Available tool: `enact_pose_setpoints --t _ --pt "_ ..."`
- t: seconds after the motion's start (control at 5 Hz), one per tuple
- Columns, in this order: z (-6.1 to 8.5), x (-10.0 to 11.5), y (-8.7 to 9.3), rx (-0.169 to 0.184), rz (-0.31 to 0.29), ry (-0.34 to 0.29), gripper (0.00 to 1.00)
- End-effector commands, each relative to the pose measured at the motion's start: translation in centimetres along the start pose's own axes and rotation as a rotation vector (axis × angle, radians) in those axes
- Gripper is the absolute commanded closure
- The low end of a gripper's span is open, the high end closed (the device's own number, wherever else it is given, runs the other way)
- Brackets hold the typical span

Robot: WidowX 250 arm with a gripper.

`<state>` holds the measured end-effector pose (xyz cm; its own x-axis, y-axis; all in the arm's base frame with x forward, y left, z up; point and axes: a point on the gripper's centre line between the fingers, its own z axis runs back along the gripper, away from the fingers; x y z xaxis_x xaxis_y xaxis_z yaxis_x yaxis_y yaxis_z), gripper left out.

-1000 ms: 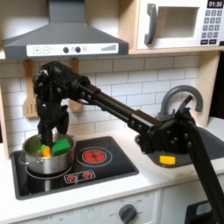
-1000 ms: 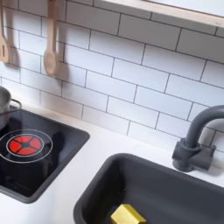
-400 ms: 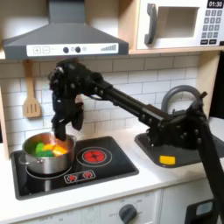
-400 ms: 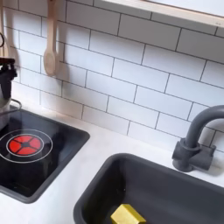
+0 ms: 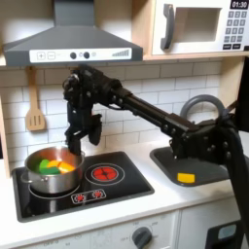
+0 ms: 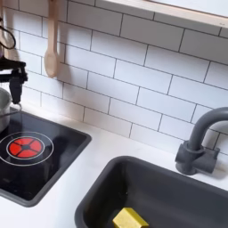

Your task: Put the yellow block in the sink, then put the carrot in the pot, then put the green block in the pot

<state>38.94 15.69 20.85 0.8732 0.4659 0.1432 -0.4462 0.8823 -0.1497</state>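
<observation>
**Toy kitchen: all three toys look put away**

White tiles cover the wall behind a toy stove [image 5: 83, 183] and a white counter [image 6: 76, 178].

The fingers [image 5: 75, 146] hang just above the pot [image 5: 51, 172], over the side nearer the wall, and point down. They hold nothing. They are wide apart, so they are open. In the second exterior view the fingers [image 6: 11, 78] show dark at the second exterior view's left edge, above the stove.

The pot sits on the stove's burner at the first exterior view's left. Inside it lie the carrot [image 5: 64, 166] and the green block [image 5: 44, 165], side by side and touching. Both are below the fingers and a bit toward the first exterior view's left. The carrot's long way cannot be made out.

The yellow block [image 6: 130, 218] lies on the floor of the sink [image 6: 98, 191], well apart from the pot. A wooden spoon [image 6: 52, 40] hangs on the wall.

I think the job is done, so the arm only needs to lift clear without bumping the pot's rim.
</observation>
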Motion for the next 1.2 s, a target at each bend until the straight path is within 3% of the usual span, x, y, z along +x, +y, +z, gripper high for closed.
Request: enact_pose_setpoints --t 0.0,0.2,0.4,1.0 --pt "0.7 -1.1 0.0 0.0 -0.089 0.095 0.0" --pt "0.8 -1.6 -0.6 0.008 -0.095 0.083 0.0" --pt "-0.3 -1.1 0.1 0.004 -0.079 0.103 0.0" --pt "-0.2 -1.1 0.1 0.004 -0.078 0.102 0.0"
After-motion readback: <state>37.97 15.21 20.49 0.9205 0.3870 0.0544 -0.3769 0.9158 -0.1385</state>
